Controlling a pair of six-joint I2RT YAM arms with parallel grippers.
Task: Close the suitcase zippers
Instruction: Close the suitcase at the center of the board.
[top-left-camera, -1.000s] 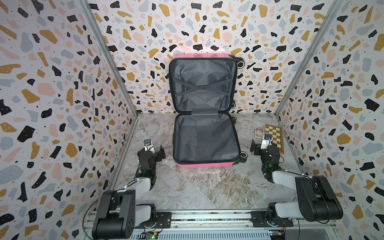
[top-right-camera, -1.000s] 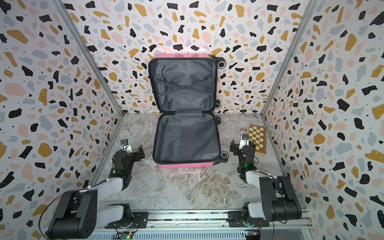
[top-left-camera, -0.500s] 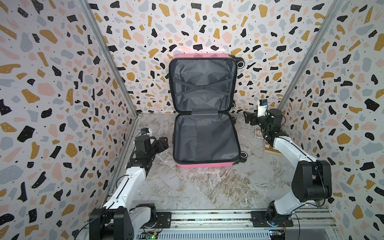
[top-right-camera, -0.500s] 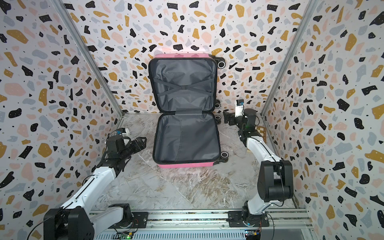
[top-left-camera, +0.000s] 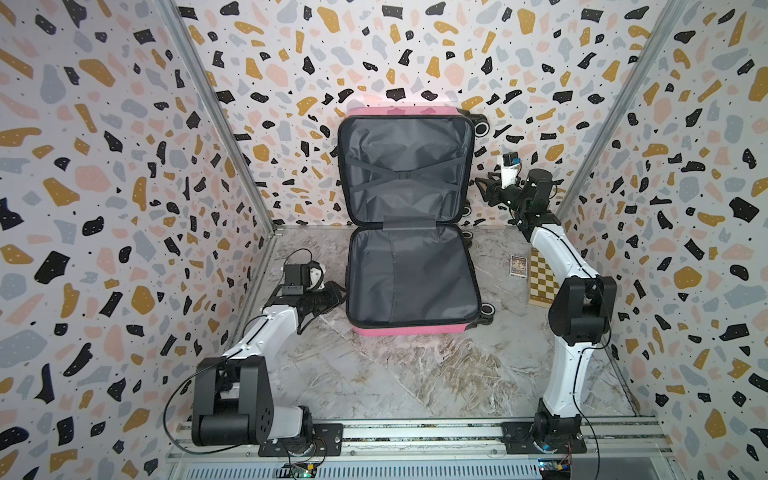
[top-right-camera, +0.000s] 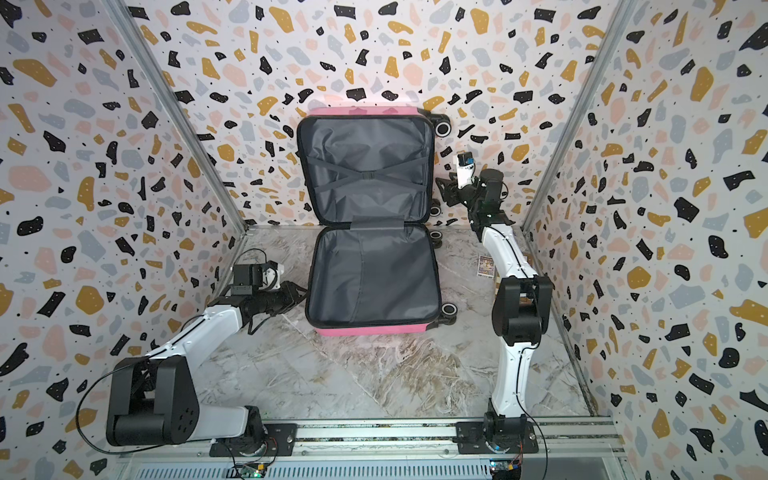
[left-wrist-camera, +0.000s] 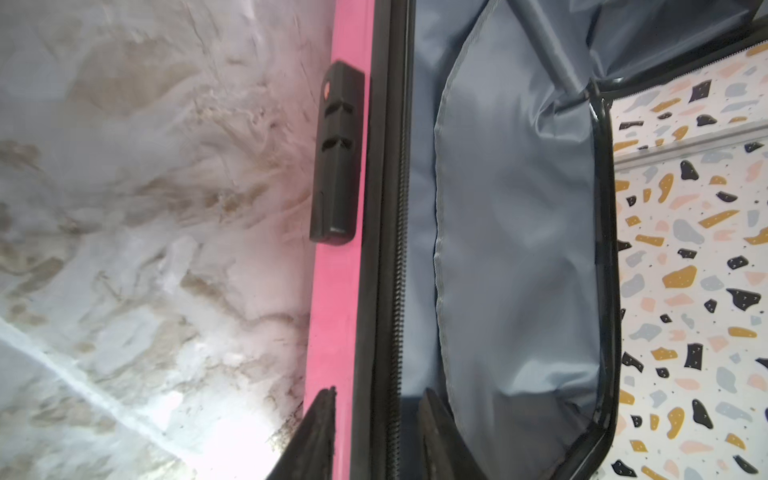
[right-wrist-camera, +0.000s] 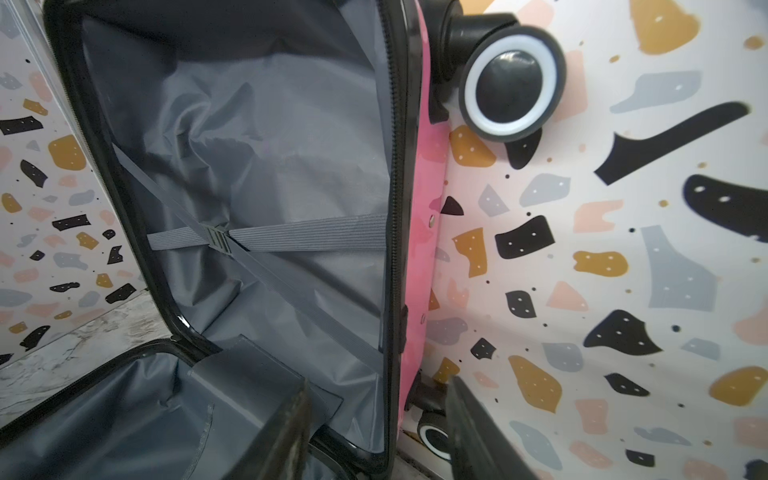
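Marble floor (top-left-camera: 395, 374) beside suitcase (top-left-camera: 411, 274) rim

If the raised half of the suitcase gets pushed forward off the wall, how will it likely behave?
The suitcase shell looks rigid, so the half should swing down as one piece about the hinge strip. It appears empty, only lining and straps, so probably light and quick to drop. The flat half might slide on the smooth table.
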